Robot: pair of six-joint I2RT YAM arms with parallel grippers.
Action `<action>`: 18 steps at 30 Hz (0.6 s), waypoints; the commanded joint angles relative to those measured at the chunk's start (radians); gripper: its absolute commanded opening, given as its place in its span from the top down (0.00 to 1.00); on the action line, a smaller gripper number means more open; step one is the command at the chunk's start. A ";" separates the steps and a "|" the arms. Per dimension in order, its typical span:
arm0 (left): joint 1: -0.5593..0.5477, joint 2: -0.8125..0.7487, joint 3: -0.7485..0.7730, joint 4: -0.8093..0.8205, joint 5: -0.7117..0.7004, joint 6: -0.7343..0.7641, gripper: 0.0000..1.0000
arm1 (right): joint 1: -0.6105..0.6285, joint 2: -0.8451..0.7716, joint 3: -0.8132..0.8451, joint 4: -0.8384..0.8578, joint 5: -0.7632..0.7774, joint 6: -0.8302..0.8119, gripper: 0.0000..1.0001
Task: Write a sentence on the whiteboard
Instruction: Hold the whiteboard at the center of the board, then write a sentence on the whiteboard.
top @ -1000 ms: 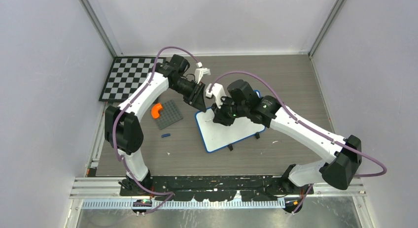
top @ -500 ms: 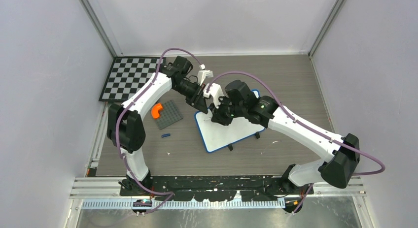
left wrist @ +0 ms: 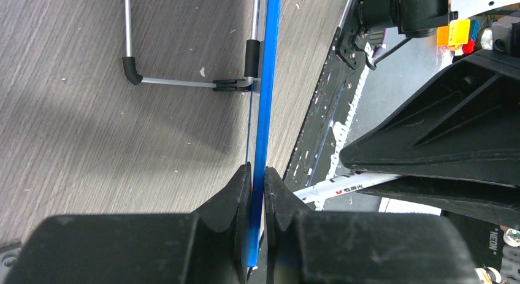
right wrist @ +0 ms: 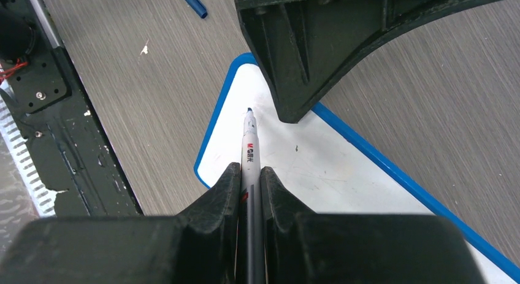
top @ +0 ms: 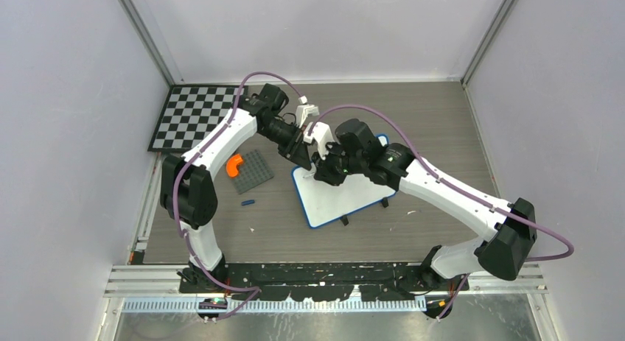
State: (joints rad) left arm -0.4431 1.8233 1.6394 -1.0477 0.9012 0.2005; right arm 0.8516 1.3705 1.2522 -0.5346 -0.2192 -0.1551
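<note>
Light was bright, even and diffuse from above. In the left wrist view a soft grey shadow lay on the table (left wrist: 73,173) left of the whiteboard (left wrist: 268,81); below the whiteboard, the nearest foreground was dark and slightly blurred.
</note>
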 commanded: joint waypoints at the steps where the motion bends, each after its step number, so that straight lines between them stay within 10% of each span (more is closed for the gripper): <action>1: -0.005 0.005 0.006 0.010 -0.004 -0.009 1.00 | 0.007 0.012 0.042 0.046 -0.004 0.016 1.00; 18: -0.005 -0.006 -0.006 0.019 -0.008 -0.012 1.00 | 0.017 0.023 0.025 0.069 0.065 0.001 1.00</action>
State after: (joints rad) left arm -0.4442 1.8233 1.6394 -1.0447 0.9009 0.1993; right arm 0.8631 1.4075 1.2526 -0.5190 -0.2008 -0.1440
